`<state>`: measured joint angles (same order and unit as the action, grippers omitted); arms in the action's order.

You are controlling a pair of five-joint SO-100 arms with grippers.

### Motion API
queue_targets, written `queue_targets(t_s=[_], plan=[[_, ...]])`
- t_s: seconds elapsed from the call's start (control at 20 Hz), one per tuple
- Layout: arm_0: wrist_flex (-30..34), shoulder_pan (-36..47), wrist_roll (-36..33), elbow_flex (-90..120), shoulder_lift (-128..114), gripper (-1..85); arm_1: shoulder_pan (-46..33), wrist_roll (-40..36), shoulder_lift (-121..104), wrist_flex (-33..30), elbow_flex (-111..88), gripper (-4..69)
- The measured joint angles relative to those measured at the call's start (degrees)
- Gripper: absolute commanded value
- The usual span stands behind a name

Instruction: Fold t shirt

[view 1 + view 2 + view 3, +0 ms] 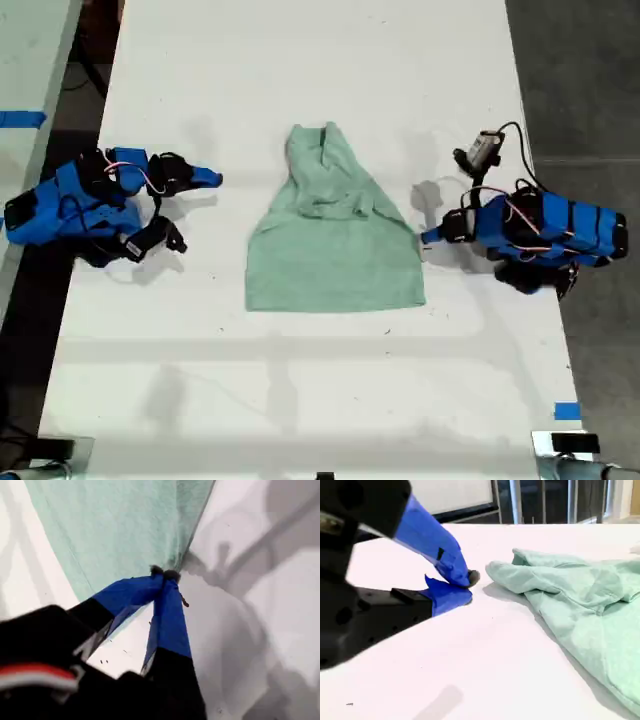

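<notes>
My first gripper (165, 575) has its jaws pinched on the edge of the t shirt (335, 235), which lies spread on the white counter (300, 400). My second gripper (462, 587) rests with jaws closed on nothing, the shirt's narrow end just ahead of its tips. The pinch looks shallow; a quick pull could slip the fabric free, or drag the whole shirt instead of folding it.

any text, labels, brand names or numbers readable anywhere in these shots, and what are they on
None can be read in any view.
The wrinkled pale mint-green fabric t shirt shows no print or tag.
The white table carries only blank blue tape pieces.
The blue arm housings show no readable markings.
</notes>
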<state>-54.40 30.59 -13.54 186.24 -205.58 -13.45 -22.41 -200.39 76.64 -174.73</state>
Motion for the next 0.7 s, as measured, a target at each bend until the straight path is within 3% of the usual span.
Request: queue_targets(t_s=[0.25,0.4,0.45,0.5,0.55,0.6,0.7], plan=[[-0.18,0.00,0.00,0.00,0.00,-0.3,-4.57,0.53,3.34,4.75,2.81,-0.2],[-0.18,0.18,0.00,0.00,0.00,-0.3,-4.39,3.34,20.92,5.19,14.33,-0.3],[-0.18,0.18,0.00,0.00,0.00,-0.3,-2.99,4.75,28.39,5.10,18.37,2.5],[-0.18,0.18,0.00,0.00,0.00,-0.3,-0.70,6.15,34.54,4.48,21.36,15.4],[-0.18,0.18,0.00,0.00,0.00,-0.3,1.32,7.65,39.20,3.34,23.03,23.9],[-0.18,0.18,0.00,0.00,0.00,-0.3,3.08,9.58,42.45,2.02,23.55,29.1],[-0.18,0.18,0.00,0.00,0.00,-0.1,7.38,12.66,47.64,-1.58,23.55,31.4]])
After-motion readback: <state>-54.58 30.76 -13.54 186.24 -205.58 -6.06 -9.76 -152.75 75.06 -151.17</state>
